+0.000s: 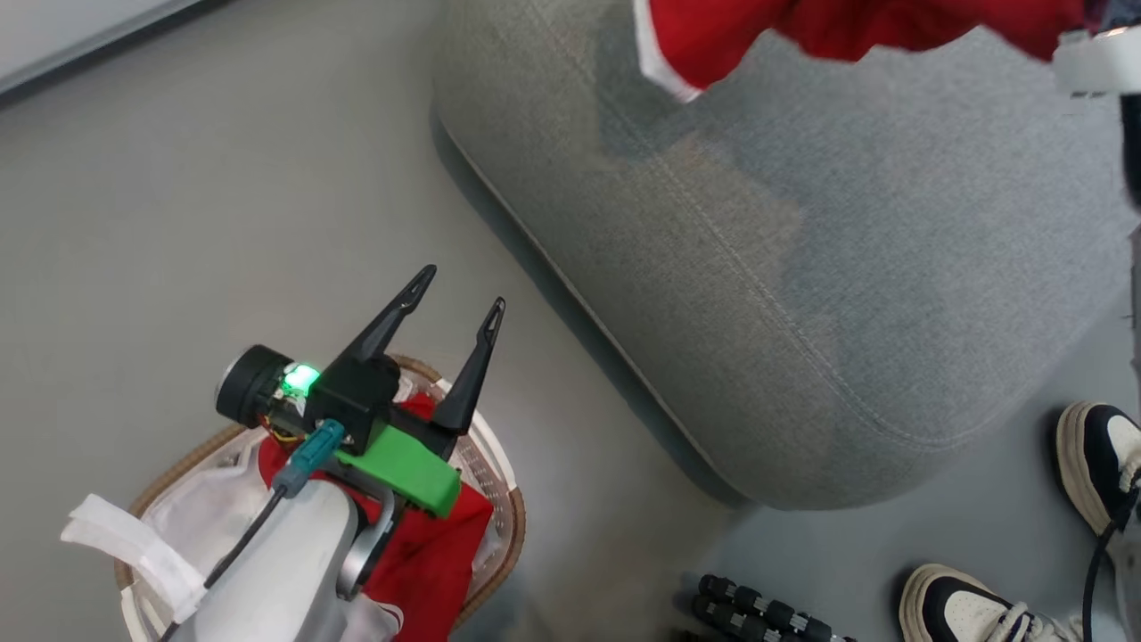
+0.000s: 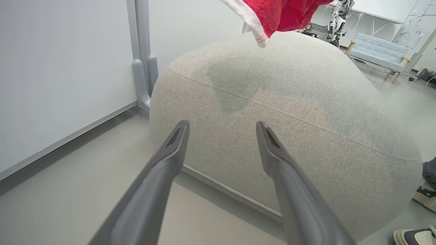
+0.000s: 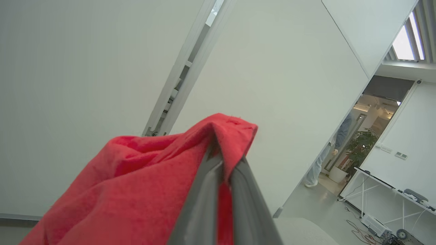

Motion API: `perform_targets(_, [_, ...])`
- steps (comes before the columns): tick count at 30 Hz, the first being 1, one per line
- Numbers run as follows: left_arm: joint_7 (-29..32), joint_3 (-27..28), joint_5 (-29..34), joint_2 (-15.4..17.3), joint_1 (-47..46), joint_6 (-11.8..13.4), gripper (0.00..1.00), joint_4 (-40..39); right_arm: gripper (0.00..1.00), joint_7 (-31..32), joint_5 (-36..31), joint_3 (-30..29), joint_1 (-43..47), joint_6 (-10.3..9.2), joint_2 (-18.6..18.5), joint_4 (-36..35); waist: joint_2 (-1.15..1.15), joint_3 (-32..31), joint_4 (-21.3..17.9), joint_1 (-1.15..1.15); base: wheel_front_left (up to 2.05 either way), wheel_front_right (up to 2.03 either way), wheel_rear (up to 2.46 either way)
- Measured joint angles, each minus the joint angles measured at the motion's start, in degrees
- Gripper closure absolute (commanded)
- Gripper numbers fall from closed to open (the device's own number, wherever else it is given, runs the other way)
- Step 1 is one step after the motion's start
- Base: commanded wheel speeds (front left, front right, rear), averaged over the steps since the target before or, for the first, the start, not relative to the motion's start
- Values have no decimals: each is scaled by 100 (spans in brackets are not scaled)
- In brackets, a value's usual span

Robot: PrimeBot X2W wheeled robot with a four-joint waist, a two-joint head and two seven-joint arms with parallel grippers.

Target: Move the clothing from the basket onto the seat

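Observation:
The seat (image 1: 758,267) is a big grey sofa with stitched seams, filling the upper right of the head view. The basket (image 1: 515,522) stands on the floor at lower left, with red clothing (image 1: 428,553) lying in its white lining. My left gripper (image 1: 462,290) hovers open above the basket, its fingers pointing toward the seat (image 2: 289,102). My right gripper (image 3: 226,160) is shut on a red garment (image 3: 136,187). This red garment (image 1: 802,27) with a white hem hangs over the far part of the seat and also shows in the left wrist view (image 2: 282,13).
A person's two black-and-white shoes (image 1: 1096,481) stand by the seat's near corner, beside a black ribbed object (image 1: 758,611). A white wall with a grey post (image 2: 143,68) runs left of the seat. Another person (image 3: 327,160) stands in a distant doorway.

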Motion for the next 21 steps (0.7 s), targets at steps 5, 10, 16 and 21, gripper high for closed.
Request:
perform_targets(5, [0, -92, -5, 156, -214, 0, 0, -77, 100, 0, -323, -424, -642, 0, -285, 546, 0, 471, 215, 0, 0, 0, 0])
perform_targets(10, [0, -115, -43, 256, -369, 0, 0, -110, 100, 0, -565, -848, -933, 1, -377, 1147, 0, 858, 543, 1, 0, 0, 0])
perform_targets(16, [0, -107, -51, 256, -473, 0, 0, -108, 100, 0, -793, -1267, -755, 1, -157, 1664, 0, 1208, 923, 1, 0, 0, 0])
perform_targets(21, [0, -165, -66, 196, -475, 0, 0, 13, 100, 0, -954, -1719, -174, 1, 53, 1959, 0, 1341, 1204, 0, 0, 0, 0])
